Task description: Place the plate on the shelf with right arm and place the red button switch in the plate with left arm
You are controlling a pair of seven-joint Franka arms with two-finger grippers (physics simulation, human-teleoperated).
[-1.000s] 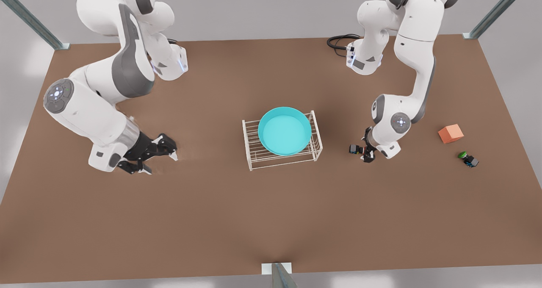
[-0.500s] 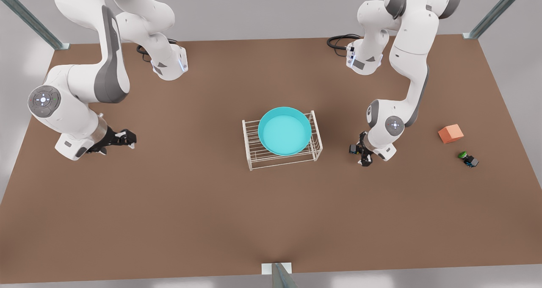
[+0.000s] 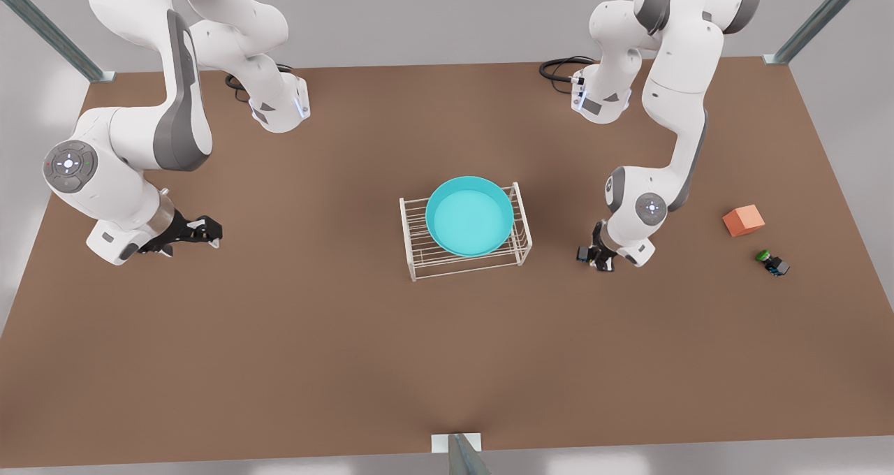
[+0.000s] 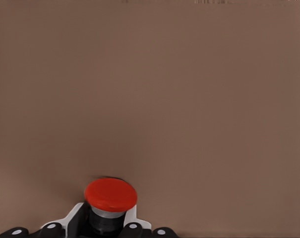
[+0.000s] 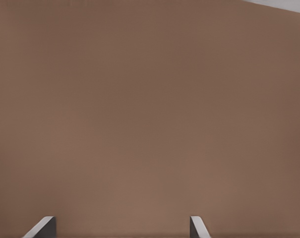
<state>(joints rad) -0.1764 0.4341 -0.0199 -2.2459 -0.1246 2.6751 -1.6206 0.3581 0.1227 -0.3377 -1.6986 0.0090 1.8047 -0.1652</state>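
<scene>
In the front view I see the turquoise plate [image 3: 469, 215] sitting on top of the white wire shelf [image 3: 464, 240] in the middle of the brown worktop [image 3: 349, 349]. My left hand [image 3: 598, 258] is low on the front view's right, just beside the shelf. It is right at the red button switch [image 3: 582, 254], whose dark body peeks out beside it. Farther to the front view's right lie an orange cube [image 3: 743, 221] and a green-capped switch [image 3: 772, 262], near each other and well apart from the shelf. My right hand [image 3: 187, 236] is far off on the front view's left, high over bare worktop, and it waits there.

In the left wrist view the red button switch [image 4: 110, 198] sits between my left hand's fingers [image 4: 73, 218], red cap facing up. The fingers are close on both sides of its body, so the hand is grasping it.

In the right wrist view my right hand's two fingertips [image 5: 41, 227] stand wide apart over the worktop [image 5: 150, 119], released and holding nothing.
</scene>
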